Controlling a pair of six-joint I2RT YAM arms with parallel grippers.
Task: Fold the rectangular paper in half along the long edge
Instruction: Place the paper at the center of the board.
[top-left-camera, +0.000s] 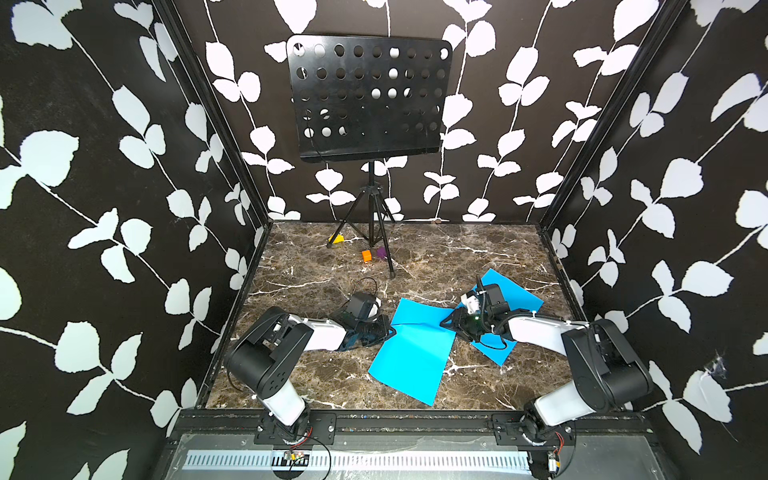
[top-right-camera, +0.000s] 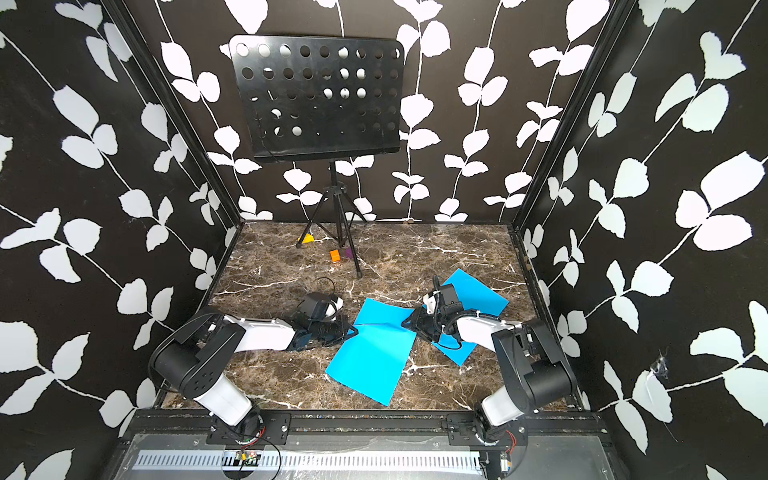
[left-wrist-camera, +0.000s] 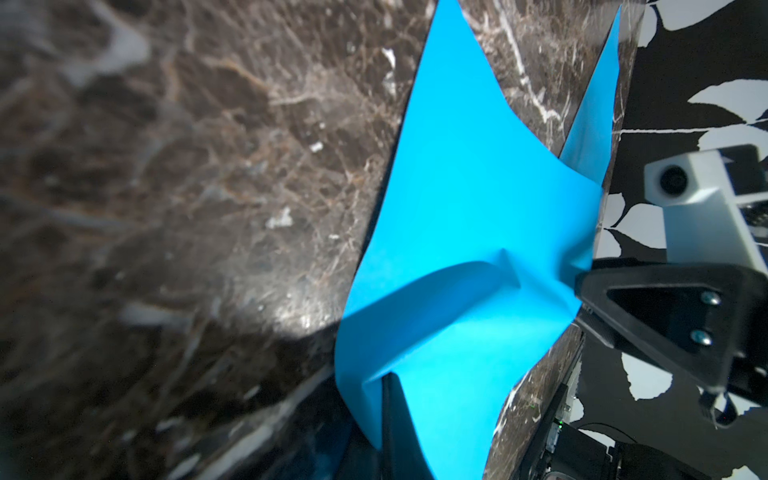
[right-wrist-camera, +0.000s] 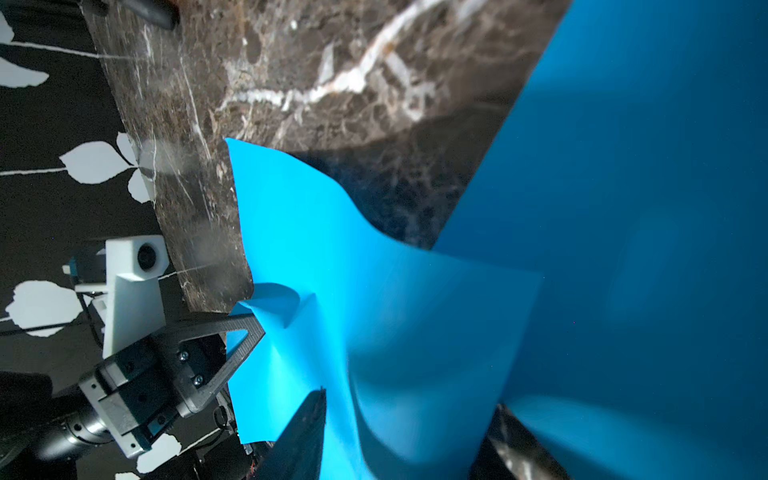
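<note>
A blue rectangular paper (top-left-camera: 415, 353) (top-right-camera: 374, 353) lies at the front middle of the marble table, its far edge lifted and buckled. My left gripper (top-left-camera: 392, 330) (top-right-camera: 355, 330) is shut on the paper's left edge; in the left wrist view the sheet (left-wrist-camera: 457, 208) wraps over the dark finger (left-wrist-camera: 392, 415). My right gripper (top-left-camera: 444, 322) (top-right-camera: 405, 322) is at the opposite edge. In the right wrist view its jaws (right-wrist-camera: 409, 399) stand apart with the curled paper (right-wrist-camera: 332, 249) between them.
A second blue sheet (top-left-camera: 515, 295) (top-right-camera: 478, 291) lies flat under the right arm. A black music stand (top-left-camera: 368, 95) has a tripod foot (top-left-camera: 392, 274) near the table's middle. Beside the tripod sit small orange (top-left-camera: 366, 255), purple (top-left-camera: 381, 251) and yellow (top-left-camera: 336, 239) blocks.
</note>
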